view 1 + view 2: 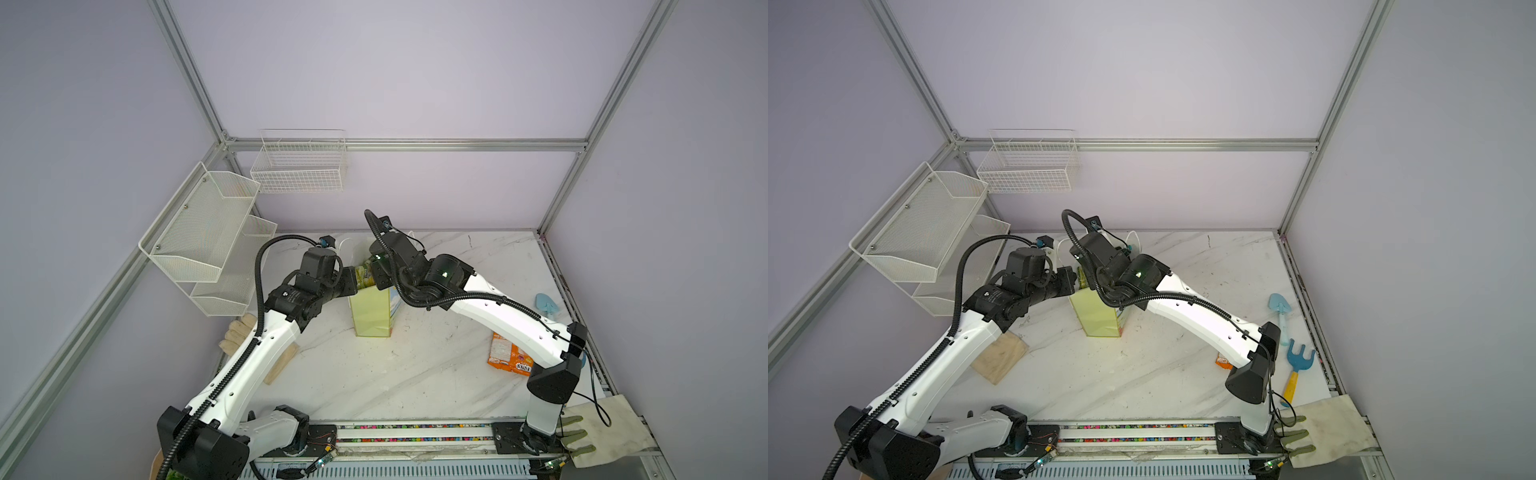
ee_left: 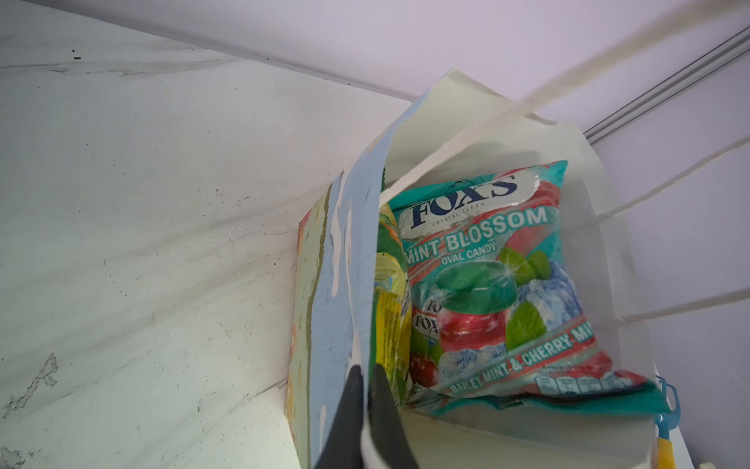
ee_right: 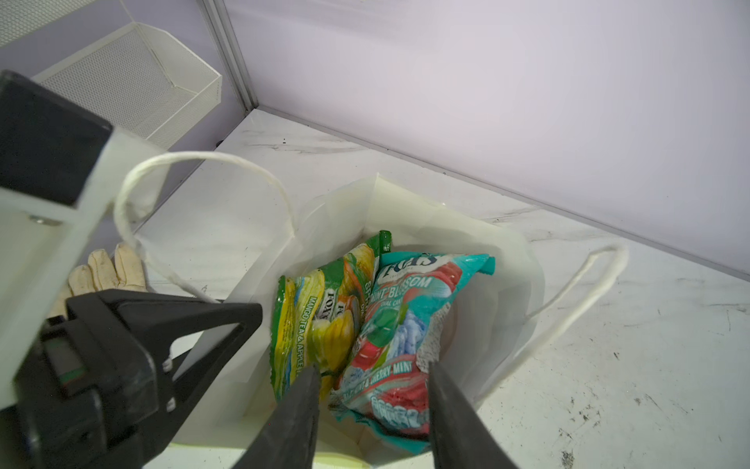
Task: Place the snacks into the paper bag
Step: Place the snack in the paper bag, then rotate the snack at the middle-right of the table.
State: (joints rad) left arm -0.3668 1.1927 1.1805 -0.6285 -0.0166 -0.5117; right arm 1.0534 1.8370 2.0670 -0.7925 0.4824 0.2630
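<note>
On the marble table (image 1: 1142, 374) lie a light blue toy shovel (image 1: 1280, 309), a blue rake (image 1: 1298, 365) with a yellow handle just beside it, a tan work glove (image 1: 1000, 357) and a pale glove (image 1: 237, 332), while a white wire basket (image 1: 299, 166) hangs on the wall.

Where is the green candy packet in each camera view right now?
Top view: green packet peeking out of the paper bag.
Top view: green packet, same spot, only a sliver showing.
Left wrist: green packet inside, against the bag's blue-printed wall.
Right wrist: green packet inside, beside the teal packet.
Shared landmark: the paper bag's white mouth.
</note>
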